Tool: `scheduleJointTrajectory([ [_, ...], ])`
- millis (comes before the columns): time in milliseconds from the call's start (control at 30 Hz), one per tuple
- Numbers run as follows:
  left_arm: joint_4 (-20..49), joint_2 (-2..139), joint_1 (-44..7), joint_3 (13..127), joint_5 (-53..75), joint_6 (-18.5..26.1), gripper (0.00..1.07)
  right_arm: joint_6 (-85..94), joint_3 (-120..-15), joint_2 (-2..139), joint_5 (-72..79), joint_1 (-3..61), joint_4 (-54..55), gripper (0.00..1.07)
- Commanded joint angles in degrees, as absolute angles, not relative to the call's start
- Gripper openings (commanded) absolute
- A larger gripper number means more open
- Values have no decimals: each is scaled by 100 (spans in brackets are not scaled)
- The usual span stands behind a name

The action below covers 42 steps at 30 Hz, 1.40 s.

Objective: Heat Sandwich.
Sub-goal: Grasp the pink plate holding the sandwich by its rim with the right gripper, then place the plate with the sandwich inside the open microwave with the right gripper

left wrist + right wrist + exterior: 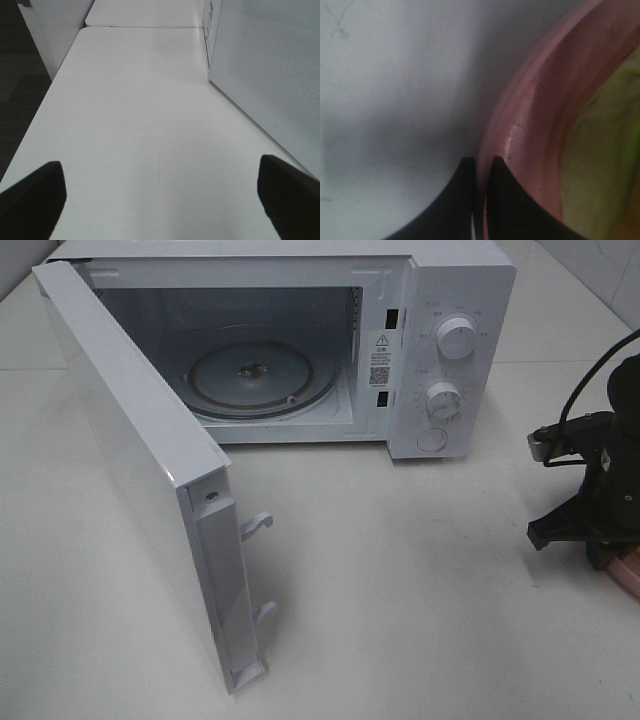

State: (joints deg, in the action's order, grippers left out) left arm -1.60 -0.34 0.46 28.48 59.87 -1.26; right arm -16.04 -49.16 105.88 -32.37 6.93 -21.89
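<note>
On table [420, 570]: one microwave [455, 300], one pink plate [540, 115], one sandwich [600, 165]

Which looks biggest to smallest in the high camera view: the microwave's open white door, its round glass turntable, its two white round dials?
1. Open white microwave door, also nearest the camera.
2. Round glass turntable.
3. Upper white round dial and lower white round dial: alike, unranked.

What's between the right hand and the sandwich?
Only the pink plate: the right hand is pinched on its rim, and its sloping pink wall runs on to the sandwich. The right wrist view shows it.
</note>
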Motion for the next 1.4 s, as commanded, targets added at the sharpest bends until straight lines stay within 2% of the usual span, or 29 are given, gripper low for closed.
scheduleJointTrajectory([
  [33,-172,-178,63,2830,5936,-149,98,-1650,-4893,10600,-3358,676,-2200,0],
  [433,-172,-178,63,2830,5936,-149,98,-1770,-4893,10290,-3741,716,-2378,0],
  [1400,-172,-178,63,2830,5936,-143,98,-1833,-4853,9454,-5111,1896,-2521,0],
])
